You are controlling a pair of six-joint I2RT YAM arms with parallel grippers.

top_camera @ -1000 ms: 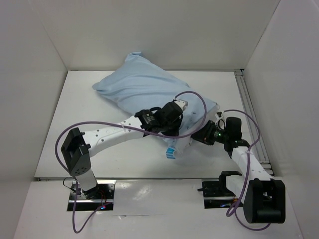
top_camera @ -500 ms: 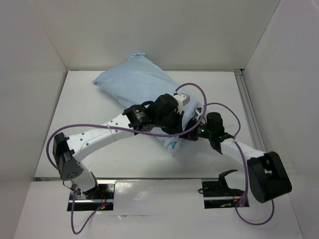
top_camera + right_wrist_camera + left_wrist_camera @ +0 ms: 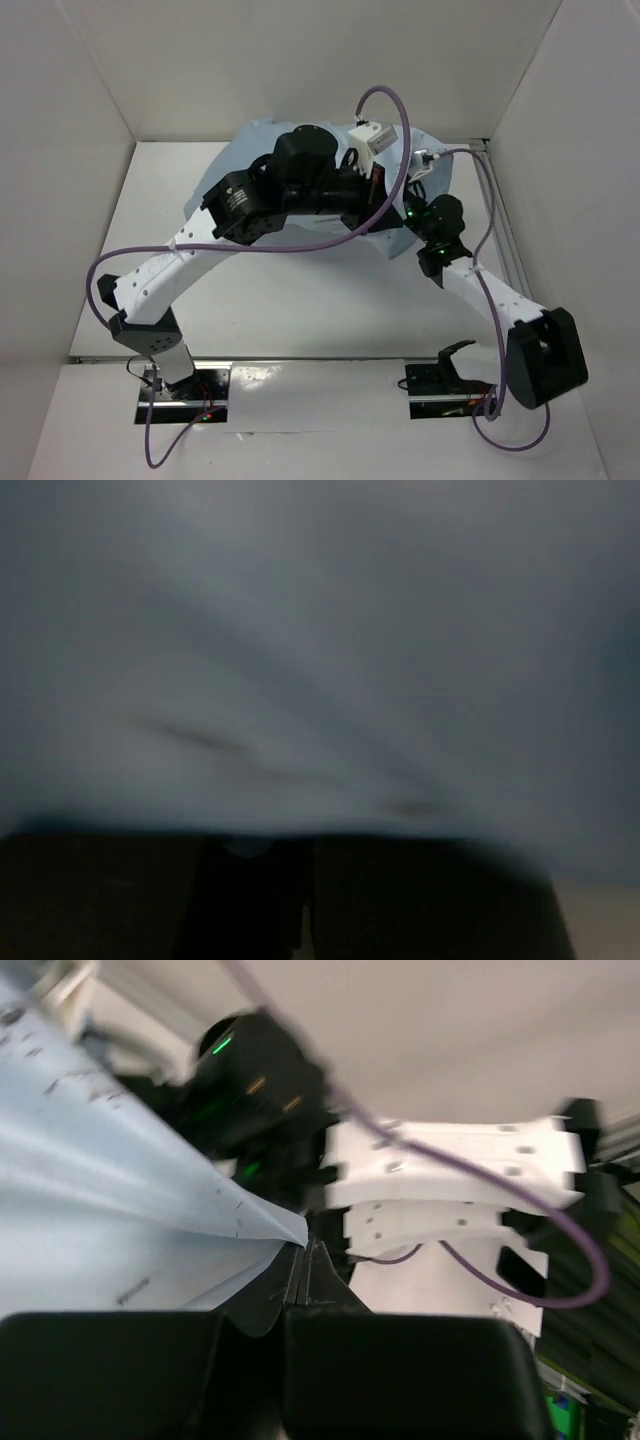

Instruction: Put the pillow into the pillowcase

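Observation:
The light blue pillowcase (image 3: 212, 190) hangs lifted at the back of the table, mostly hidden behind both raised arms. The white pillow does not show in any view. My left gripper (image 3: 380, 190) is shut on a corner of the pillowcase's edge; in the left wrist view the cloth (image 3: 120, 1210) stretches tight away from the pinched jaws (image 3: 303, 1258). My right gripper (image 3: 415, 195) is close beside it. In the right wrist view blurred blue pillowcase (image 3: 320, 660) fills the frame over the dark, closed fingers (image 3: 250, 900).
White walls close in the table at the back and both sides. An aluminium rail (image 3: 503, 215) runs along the right edge. Purple cables (image 3: 400, 120) loop over the arms. My right arm's white link (image 3: 450, 1190) sits just beyond the left jaws.
Both grippers have risen and moved toward the back wall, lifting the pillowcase off the table. The white pillow end with its blue tag, seen earlier at the near edge, no longer shows.

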